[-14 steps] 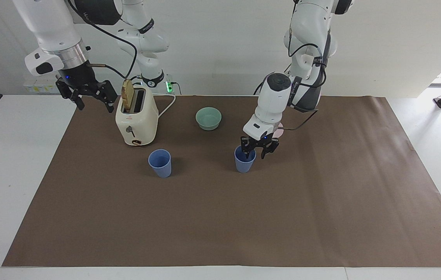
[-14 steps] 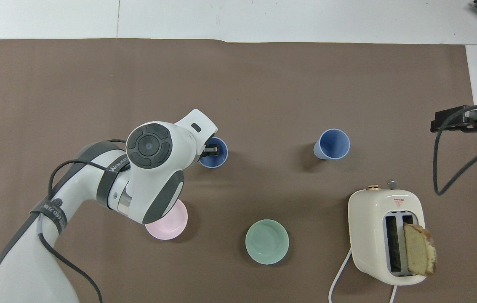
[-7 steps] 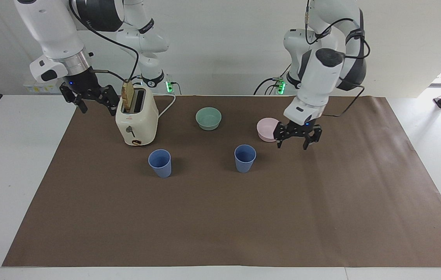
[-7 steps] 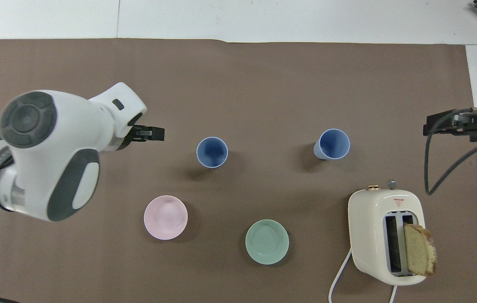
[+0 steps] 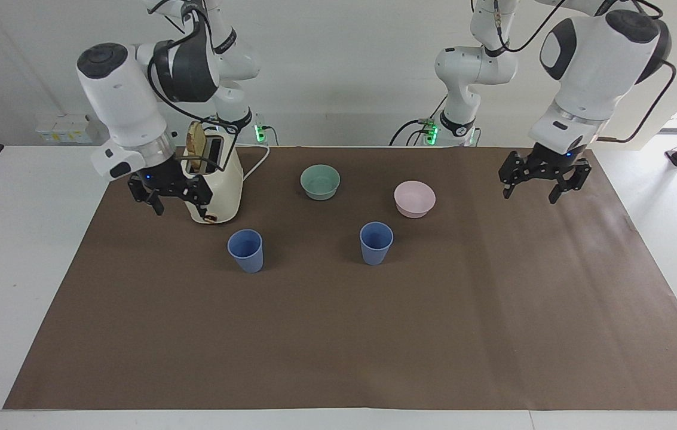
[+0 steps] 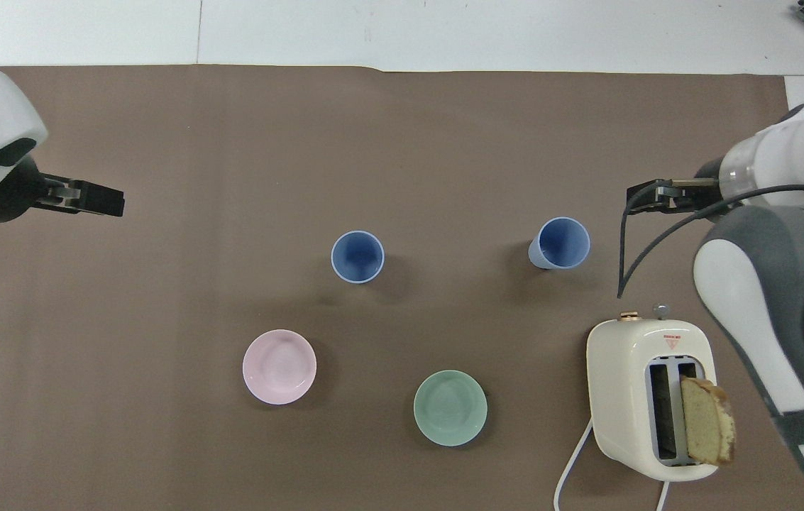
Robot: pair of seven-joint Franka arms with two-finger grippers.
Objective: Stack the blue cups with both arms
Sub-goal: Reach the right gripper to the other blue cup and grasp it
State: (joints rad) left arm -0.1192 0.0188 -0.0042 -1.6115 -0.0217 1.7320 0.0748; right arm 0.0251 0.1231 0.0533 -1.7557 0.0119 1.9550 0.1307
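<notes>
Facing view shows both blue cups (image 5: 245, 250) (image 5: 376, 242) apart on my desk (image 5: 338, 334). My right gripper (image 5: 169, 200), open and empty, hangs by the toaster (image 5: 214, 185); I might bump it. My left gripper (image 5: 544, 179) moves up and away from the cups, open and empty.

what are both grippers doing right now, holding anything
Left gripper: open, empty, up over the mat at the left arm's end.
Right gripper: open, empty, in the air beside the toaster.
</notes>
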